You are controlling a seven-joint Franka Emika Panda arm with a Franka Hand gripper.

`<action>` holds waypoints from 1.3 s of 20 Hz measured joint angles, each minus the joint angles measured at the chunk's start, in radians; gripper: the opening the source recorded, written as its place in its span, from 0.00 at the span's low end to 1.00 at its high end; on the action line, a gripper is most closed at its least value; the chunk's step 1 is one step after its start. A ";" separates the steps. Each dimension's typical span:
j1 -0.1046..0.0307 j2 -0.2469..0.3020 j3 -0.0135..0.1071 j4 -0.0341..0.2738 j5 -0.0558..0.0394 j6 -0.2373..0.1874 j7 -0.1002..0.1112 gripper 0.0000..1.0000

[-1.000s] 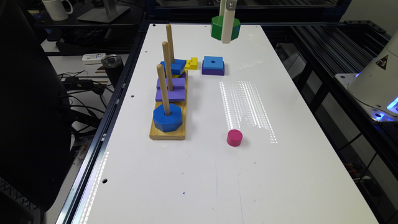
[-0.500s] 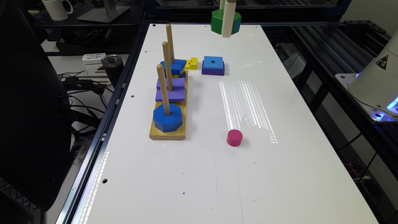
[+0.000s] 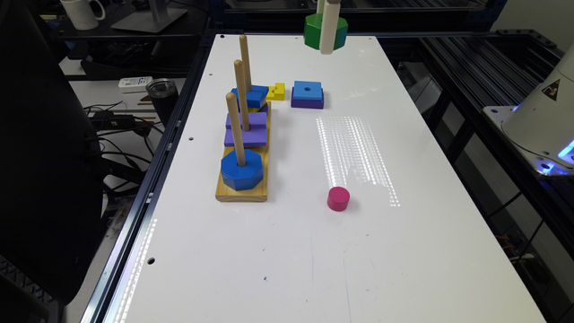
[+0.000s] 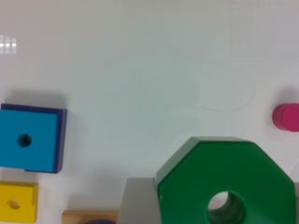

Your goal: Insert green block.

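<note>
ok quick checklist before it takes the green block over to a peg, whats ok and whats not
1. Green block held in the gripper, off the table: ok.
2. Centre hole visible and unblocked in the wrist view: ok.
3. Block over a peg: not ok, it hangs near the table's far end.
4. Peg above the blue octagon has bare length: ok.
5. Pink cylinder away from the wooden base: ok.
6. Grip firmness: cannot tell.

Green block (image 3: pixel 315 30), blue octagon (image 3: pixel 241 170), pink cylinder (image 3: pixel 338 198), yellow block (image 3: pixel 276 92), blue square on purple (image 3: pixel 307 94), tan pegs (image 3: pixel 235 128), white table (image 3: pixel 278 251).
</note>
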 joint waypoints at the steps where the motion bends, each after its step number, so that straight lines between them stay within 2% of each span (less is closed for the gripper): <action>1: 0.000 0.000 0.000 0.000 0.0000 0.000 0.000 0.00; 17: 0.000 0.000 0.003 -0.002 0.0000 0.004 0.001 0.00; 26: 0.002 0.007 0.021 0.000 0.0001 0.023 0.014 0.00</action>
